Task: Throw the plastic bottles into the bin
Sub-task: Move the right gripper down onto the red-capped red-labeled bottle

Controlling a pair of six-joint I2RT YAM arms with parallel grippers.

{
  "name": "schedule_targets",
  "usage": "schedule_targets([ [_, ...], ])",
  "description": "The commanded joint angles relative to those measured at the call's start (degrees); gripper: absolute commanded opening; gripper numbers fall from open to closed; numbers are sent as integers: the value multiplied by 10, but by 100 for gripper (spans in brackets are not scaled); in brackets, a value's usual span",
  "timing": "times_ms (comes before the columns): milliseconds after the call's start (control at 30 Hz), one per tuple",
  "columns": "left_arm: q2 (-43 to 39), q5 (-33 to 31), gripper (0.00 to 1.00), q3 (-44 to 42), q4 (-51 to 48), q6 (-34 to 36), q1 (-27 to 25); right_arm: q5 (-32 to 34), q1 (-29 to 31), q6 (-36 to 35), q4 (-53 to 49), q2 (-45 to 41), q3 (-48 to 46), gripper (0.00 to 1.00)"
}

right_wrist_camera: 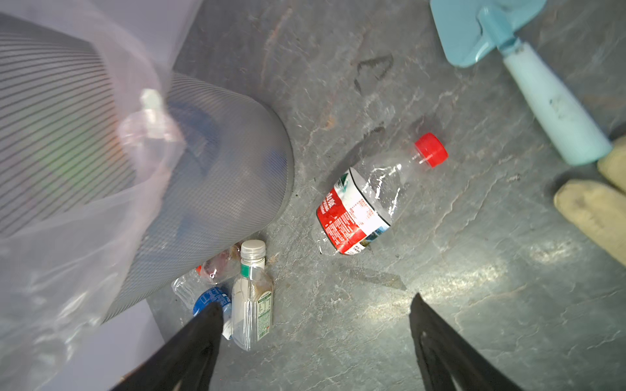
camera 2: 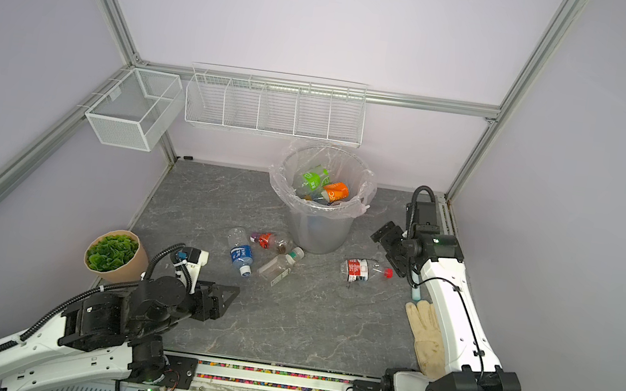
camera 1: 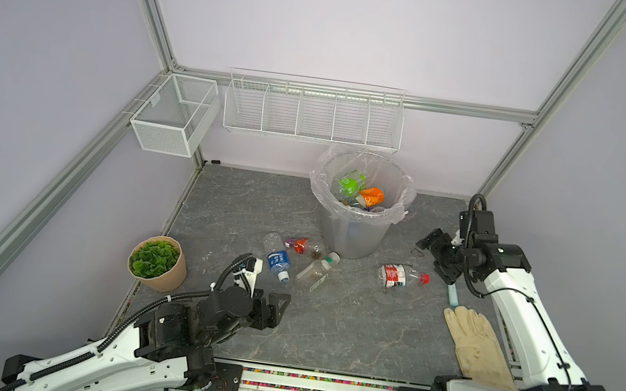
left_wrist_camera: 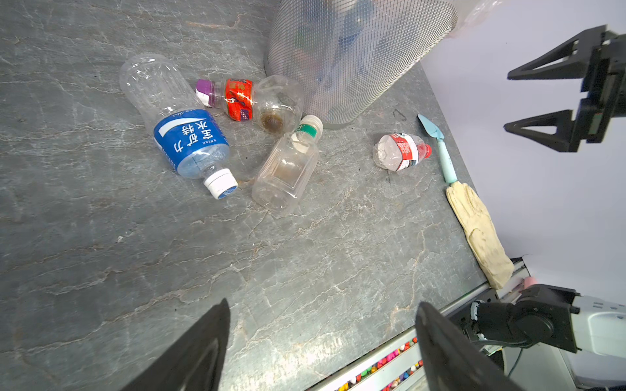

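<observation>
While four bottles (camera 1: pixel 277 260) lie outside, the bin (camera 1: pixel 351 236) holds several more.

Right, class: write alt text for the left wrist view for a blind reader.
A blue-labelled bottle, a purple-capped bottle and a square clear bottle lie clustered on the table beside the bin, a crushed red-capped bottle apart. The left gripper is open and empty; beyond lie a blue trowel and a cream glove, with the right gripper open.

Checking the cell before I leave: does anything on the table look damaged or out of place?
Yes. The red-capped bottle right of the bin is crushed and creased, and the purple-capped bottle at the bin's foot has brown residue inside.
</observation>
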Motion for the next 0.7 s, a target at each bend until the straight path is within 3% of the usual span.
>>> schedule_targets([
  [0, 0, -7, 85, -7, -7, -12, -4, -74, -11, 111, 19, 16, -35, 89],
  [100, -2, -7, 85, -7, -10, -13, -4, -112, -21, 163, 31, 31, -68, 89],
  [300, -12, -10, 85, -10, -16, -15, -4, -81, -23, 236, 40, 28, -107, 89],
  [667, -13, -10, 85, -14, -14, -14, -4, -77, -24, 262, 84, 59, -121, 89],
])
